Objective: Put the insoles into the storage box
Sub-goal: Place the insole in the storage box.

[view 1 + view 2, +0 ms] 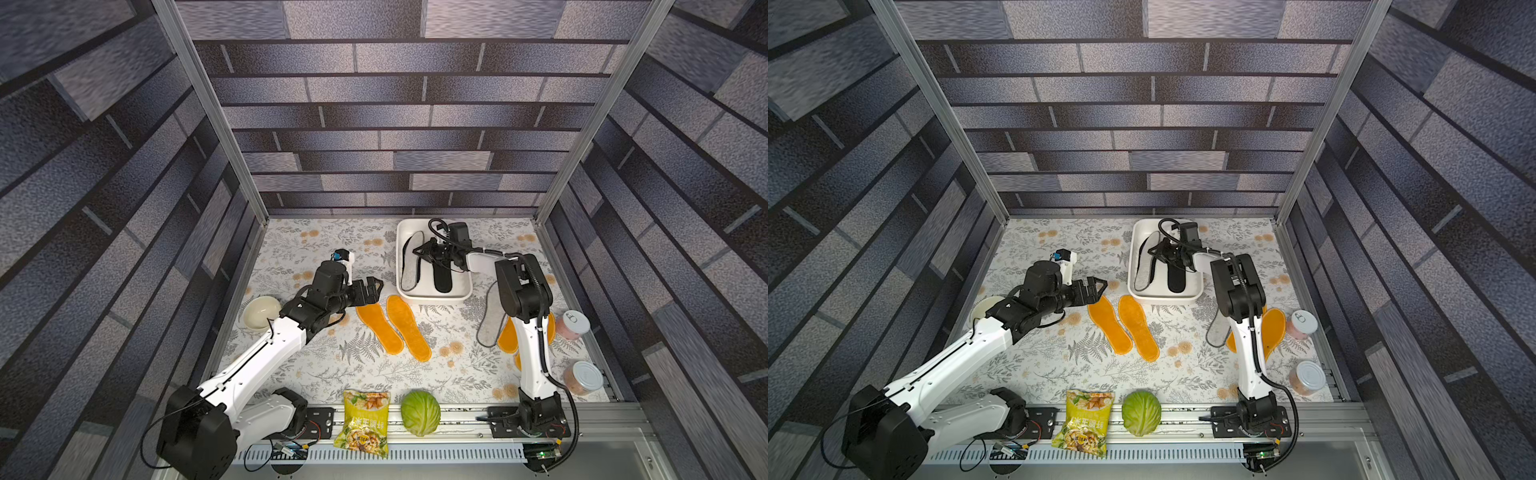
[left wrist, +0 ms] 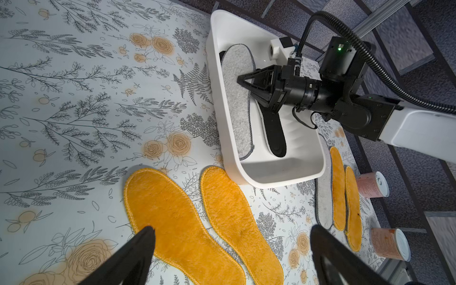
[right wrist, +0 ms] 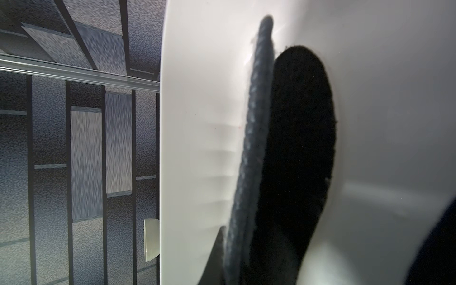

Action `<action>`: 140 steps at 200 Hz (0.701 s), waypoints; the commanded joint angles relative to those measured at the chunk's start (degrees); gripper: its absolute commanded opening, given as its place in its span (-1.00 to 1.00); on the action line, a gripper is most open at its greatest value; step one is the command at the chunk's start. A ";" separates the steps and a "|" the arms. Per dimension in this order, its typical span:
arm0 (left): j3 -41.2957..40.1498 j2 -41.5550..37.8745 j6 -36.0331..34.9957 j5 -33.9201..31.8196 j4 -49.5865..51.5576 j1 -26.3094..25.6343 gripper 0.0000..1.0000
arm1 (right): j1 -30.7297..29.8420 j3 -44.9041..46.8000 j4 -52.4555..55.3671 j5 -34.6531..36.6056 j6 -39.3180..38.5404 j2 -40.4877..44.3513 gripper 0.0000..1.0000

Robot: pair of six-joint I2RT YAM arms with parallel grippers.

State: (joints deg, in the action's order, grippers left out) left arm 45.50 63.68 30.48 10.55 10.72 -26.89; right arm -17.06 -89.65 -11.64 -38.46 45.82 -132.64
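Okay, near edge first: snack bag [image 1: 365,419] and cabbage [image 1: 420,412] sit on the rail. Mid-table, our left gripper [image 1: 376,289] hangs spread wide near two orange insoles [image 1: 380,330]. Near the right edge, a grey insole [image 2: 324,202] and two more orange ones [image 2: 338,192] lie beneath the right arm. Toward the far edge, the storage box [image 1: 434,296] holds a second grey insole [image 1: 411,259] and a black insole [image 1: 442,278]. The right gripper [image 2: 241,81] sits inside, jaws pressed together — what they pinch, we can't tell.
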 commanded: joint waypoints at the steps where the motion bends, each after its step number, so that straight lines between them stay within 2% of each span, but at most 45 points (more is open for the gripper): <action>1: -0.71 -0.62 0.58 0.53 -0.22 0.35 1.00 | 0.30 -1.50 -0.56 -1.43 -0.75 -1.08 -0.79; 87: -0.94 -0.84 0.53 0.35 -0.06 0.44 1.00 | 0.33 -2.75 1.14 -0.64 -0.97 -2.27 -0.80; 140: -0.94 -1.12 0.52 0.26 -0.09 0.44 1.00 | 0.35 -5.46 10.00 1.48 -4.25 -2.95 -0.67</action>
State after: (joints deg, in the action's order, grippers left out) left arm 45.45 63.68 30.48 10.55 10.72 -26.89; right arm -17.06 -93.03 -7.31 -38.54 44.18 -133.84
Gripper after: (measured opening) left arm 0.997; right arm 0.151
